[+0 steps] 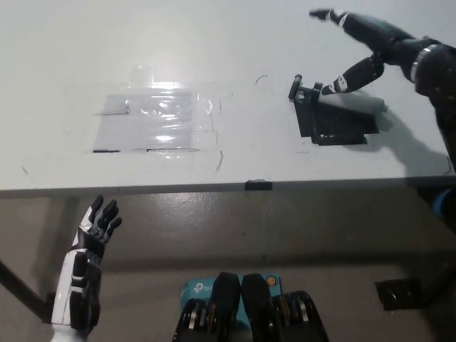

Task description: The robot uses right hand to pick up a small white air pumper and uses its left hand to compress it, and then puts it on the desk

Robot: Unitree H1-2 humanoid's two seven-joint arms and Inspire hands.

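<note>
Head view: right hand (370,43) was recorded spread open and empty above the desk (214,43), the air pumper (335,120) lying just below-left of it, long axis crosswise (left hand (89,249) open, well apart, below the desk edge).

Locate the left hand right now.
Head view, lower left: the left hand hangs open below the desk's front edge, away from the right hand.
</note>
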